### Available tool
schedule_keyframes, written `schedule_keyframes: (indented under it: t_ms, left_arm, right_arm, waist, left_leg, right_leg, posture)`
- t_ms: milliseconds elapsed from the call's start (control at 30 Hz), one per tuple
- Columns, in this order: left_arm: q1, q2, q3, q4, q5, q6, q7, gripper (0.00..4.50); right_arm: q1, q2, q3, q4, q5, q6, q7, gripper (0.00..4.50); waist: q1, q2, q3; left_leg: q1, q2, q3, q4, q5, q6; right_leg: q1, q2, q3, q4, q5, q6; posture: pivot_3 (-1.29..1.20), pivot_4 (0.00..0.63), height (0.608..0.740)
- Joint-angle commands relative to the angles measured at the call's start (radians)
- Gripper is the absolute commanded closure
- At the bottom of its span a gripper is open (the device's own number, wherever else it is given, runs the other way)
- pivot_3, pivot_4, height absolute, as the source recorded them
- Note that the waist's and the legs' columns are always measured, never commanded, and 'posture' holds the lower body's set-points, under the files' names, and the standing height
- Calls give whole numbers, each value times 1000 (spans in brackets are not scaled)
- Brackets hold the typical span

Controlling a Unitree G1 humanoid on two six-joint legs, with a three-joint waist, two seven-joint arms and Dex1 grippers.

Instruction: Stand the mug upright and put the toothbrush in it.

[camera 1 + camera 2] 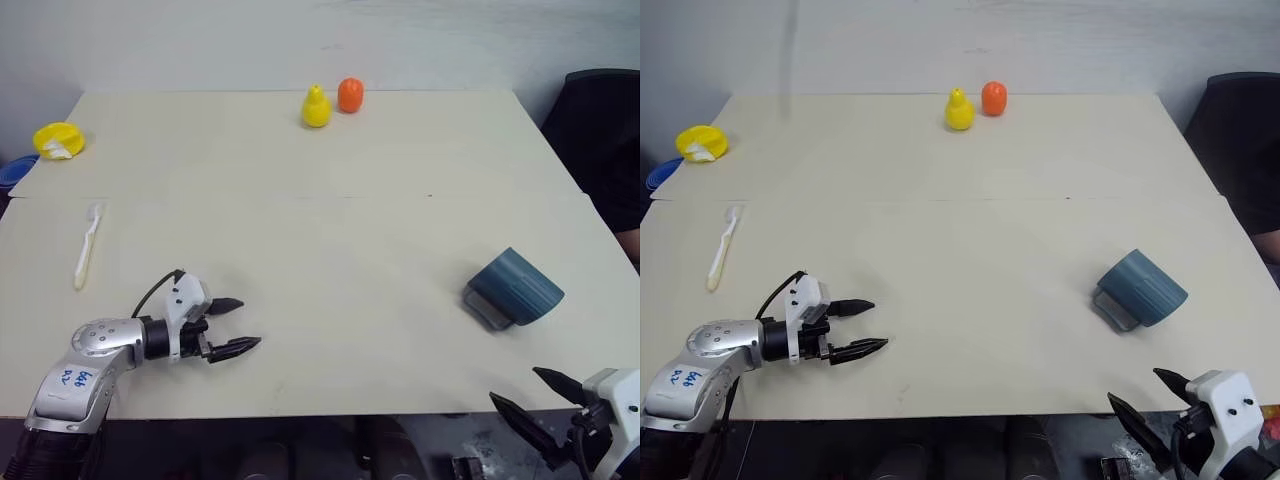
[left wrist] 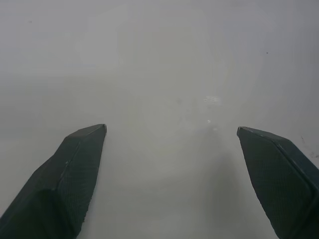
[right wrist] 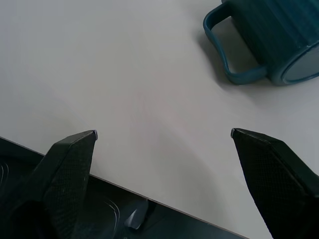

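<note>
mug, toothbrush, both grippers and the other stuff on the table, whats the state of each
mug: on its side, handle resting on the table
toothbrush: lying flat, untouched
left gripper: open, empty, over the table
right gripper: open, empty, at the table's near edge
yellow pear-shaped toy: upright
orange toy: upright

Pale table (image 1: 330, 230) against grey wall (image 1: 250, 40)
</note>
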Motion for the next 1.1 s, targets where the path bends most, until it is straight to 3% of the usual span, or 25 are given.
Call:
schedule_keyframes:
  t_ms: [33,233,833,1100]
  left_arm:
    - [11,4,-1,-42,-7,-13,-5,31]
    - [5,2,-24,-15,39,-44,19,31]
    - [-52,-19,-11,12,-23,8,9,31]
    - [-215,-49,-87,-38,-101,111,-42,31]
  right_arm:
    - [10,8,0,-32,3,-16,-5,0]
    - [5,3,7,-28,-22,-18,-18,0]
    - [11,13,24,-42,0,17,-45,0]
    - [-64,1,110,-143,-83,135,-229,0]
  waist:
    - [0,0,0]
    - [0,0,0]
    - [0,1,-1]
    - [4,1,-1]
  left_leg:
    - [0,0,0,0,0,0]
    - [0,0,0,0,0,0]
    - [0,0,0,0,0,0]
    - [0,0,0,1,0,0]
  right_leg:
    - [0,0,0,0,0,0]
    - [0,0,0,0,0,0]
    - [0,0,0,0,0,0]
    - [0,0,0,0,0,0]
  posture:
    - [0,150,740]
    - [0,150,740]
    - [0,150,740]
    - [0,150,740]
